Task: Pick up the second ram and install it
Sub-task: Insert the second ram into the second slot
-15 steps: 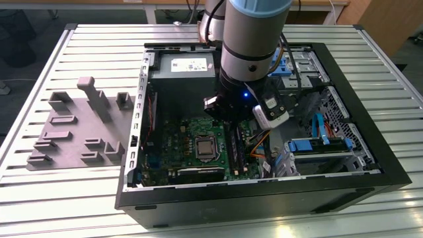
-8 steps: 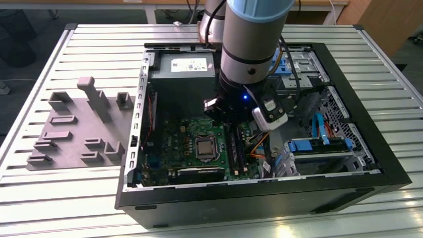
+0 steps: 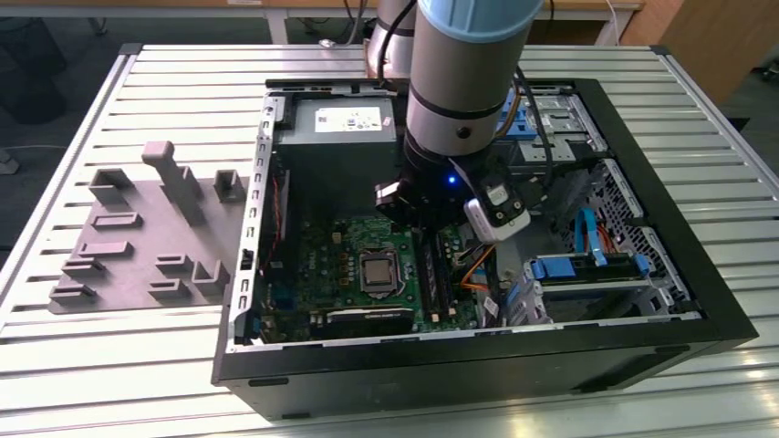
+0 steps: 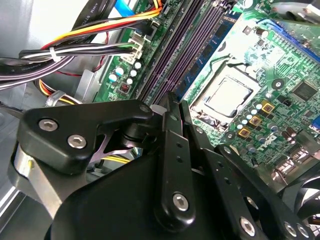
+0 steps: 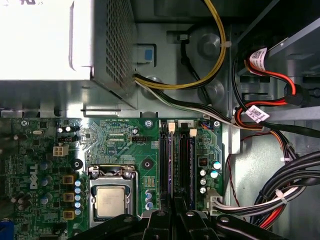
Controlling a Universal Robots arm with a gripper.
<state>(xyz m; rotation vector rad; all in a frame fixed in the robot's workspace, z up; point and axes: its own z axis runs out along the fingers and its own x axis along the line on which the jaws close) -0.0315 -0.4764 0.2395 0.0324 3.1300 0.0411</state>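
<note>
- Slatted table (image 3: pixel 109 383) carries an open computer case (image 3: pixel 487 365), set mid-frame in the exterior view.
- Robot arm (image 3: pixel 469 64) is lowered into the case from the upper centre.
- Grey tray (image 3: pixel 122 237) is placed on the table at the left.
- Green motherboard (image 3: pixel 353 246) is exposed inside the case.
- Gripper (image 4: pixel 172 102) is drawn almost closed over the slot rails (image 4: pixel 170 60); whether anything is pinched cannot be told.
- Second ram (image 4: pixel 202 62) is seen seated among those rails, towards the upper centre of the second wrist view.
</note>
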